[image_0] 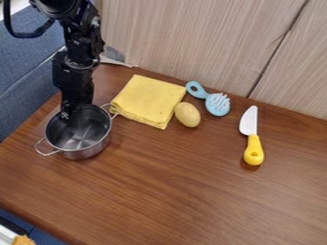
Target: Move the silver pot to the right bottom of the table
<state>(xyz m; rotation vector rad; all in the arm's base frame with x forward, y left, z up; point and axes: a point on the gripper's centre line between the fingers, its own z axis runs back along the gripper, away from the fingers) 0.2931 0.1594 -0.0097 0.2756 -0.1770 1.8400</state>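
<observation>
The black gripper (71, 114) hangs at the upper left, its tip at the back rim of the silver pot, partly over the opening. Whether it holds the rim cannot be made out. The silver pot (80, 149) stands upright on the left side of the wooden table (166, 191), with one wire handle toward the front left and the other toward the back right, close to the yellow cloth. Its inside looks empty.
Right of the pot lies a folded yellow cloth (147, 100), with a potato (188, 115) at its edge. A blue brush (218, 104) is behind the potato. A yellow-handled knife (254, 149) lies farther right. A wood-grained wall (204, 43) borders the back.
</observation>
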